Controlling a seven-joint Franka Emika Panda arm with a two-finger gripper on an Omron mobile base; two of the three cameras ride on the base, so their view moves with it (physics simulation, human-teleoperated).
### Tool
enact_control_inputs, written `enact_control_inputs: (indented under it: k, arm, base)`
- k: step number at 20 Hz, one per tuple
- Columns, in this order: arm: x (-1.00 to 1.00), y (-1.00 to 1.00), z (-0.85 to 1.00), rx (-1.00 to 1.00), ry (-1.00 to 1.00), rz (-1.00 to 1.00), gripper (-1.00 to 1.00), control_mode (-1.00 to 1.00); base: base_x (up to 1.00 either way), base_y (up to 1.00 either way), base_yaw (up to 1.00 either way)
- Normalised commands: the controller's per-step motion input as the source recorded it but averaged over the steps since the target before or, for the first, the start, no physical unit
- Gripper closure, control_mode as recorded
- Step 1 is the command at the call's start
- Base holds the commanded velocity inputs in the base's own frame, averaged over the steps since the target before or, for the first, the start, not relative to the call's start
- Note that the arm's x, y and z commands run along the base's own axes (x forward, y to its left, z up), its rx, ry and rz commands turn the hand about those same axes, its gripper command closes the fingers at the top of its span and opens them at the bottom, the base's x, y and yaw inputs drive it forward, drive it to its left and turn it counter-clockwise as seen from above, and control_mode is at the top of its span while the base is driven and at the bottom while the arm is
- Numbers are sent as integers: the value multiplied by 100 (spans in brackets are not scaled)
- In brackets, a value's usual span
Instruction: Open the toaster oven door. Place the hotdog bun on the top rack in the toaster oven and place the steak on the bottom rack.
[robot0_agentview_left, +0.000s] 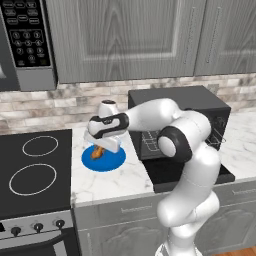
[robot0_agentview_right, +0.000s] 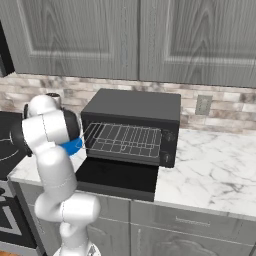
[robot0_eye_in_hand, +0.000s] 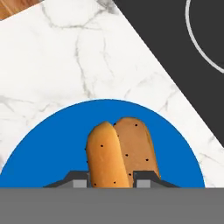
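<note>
Clamped between the gripper's (robot0_eye_in_hand: 111, 180) fingers, the hotdog bun (robot0_eye_in_hand: 116, 153) sits on the blue plate (robot0_eye_in_hand: 43, 144) left of the toaster oven (robot0_agentview_left: 180, 107), so lift straight up before swinging right over the open door (robot0_agentview_right: 117, 177) toward the top rack (robot0_agentview_right: 125, 136).

The white arm (robot0_agentview_left: 192, 165) bends over and reaches to its left — the gripper (robot0_eye_in_hand: 111, 180) points down, its two fingers pinching the hotdog bun (robot0_eye_in_hand: 105, 154).
</note>
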Motion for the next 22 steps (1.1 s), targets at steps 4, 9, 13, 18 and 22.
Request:
enact_control_inputs:
  k: [4,9,13,18,22]
  arm:
    - [-47,-10,63,0,0,0,100,-100]
    - [-77,-36,58,0,0,-4,100,-100]
    - [-60,-58,56,0,0,-14,100,-100]
    - [-30,-67,53,0,0,-18,100,-100]
    - [-13,-75,33,0,1,-19,100,-100]
  base:
    - [0,0,0]
    - [0,0,0]
    - [0,0,0]
    - [0,0,0]
    - [0,0,0]
